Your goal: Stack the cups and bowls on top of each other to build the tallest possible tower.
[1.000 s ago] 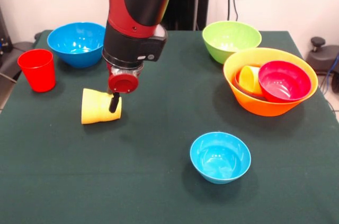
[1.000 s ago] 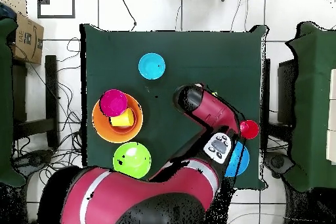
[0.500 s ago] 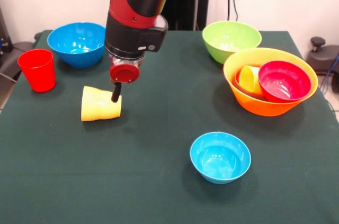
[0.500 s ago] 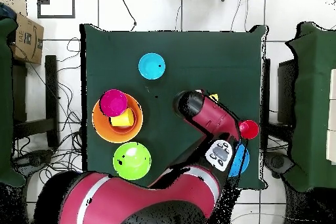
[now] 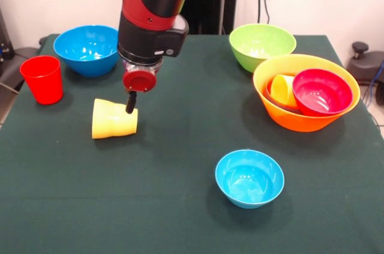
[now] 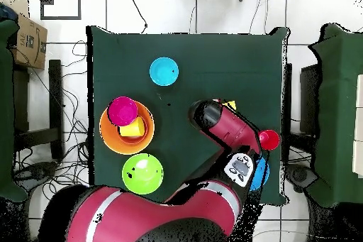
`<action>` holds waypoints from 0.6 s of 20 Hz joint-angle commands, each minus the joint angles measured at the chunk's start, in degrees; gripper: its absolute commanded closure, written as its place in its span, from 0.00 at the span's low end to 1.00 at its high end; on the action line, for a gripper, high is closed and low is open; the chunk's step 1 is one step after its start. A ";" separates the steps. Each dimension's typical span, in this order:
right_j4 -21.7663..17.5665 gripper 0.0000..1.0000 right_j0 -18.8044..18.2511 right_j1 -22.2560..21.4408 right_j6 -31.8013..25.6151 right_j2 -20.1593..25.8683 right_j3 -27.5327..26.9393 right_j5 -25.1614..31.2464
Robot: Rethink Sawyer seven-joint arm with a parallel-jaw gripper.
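A yellow cup [image 5: 113, 120] lies on its side on the green table [image 5: 180, 206], mouth to the left; a sliver of it shows in the overhead view [image 6: 230, 104]. My gripper [image 5: 130, 108] hangs just above the cup's base end and holds nothing. A red cup [image 5: 42, 78] stands upright at the left. A large yellow-orange bowl [image 5: 303, 120] at the right holds a crimson bowl [image 5: 321, 92] and a second yellow cup [image 5: 282, 89]. A blue bowl [image 5: 87, 48], a lime green bowl [image 5: 262, 45] and a small light-blue bowl [image 5: 249, 177] stand apart.
In the overhead view the arm [image 6: 227, 129] covers the gripper and part of the blue bowl [image 6: 262, 175]. A cardboard box [image 6: 27, 40] sits off the table. Cables lie on the floor around the table.
My gripper has risen a little from the yellow cup's base. The cup has stayed lying in the same place. The other cups and bowls have not moved.
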 commanded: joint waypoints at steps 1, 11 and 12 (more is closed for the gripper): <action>-1.02 0.00 -1.37 3.28 4.71 8.92 0.78 -0.70; -0.85 0.00 -1.85 6.65 5.70 10.03 0.89 -5.87; -0.92 0.00 -1.95 6.85 5.67 10.07 0.91 -6.25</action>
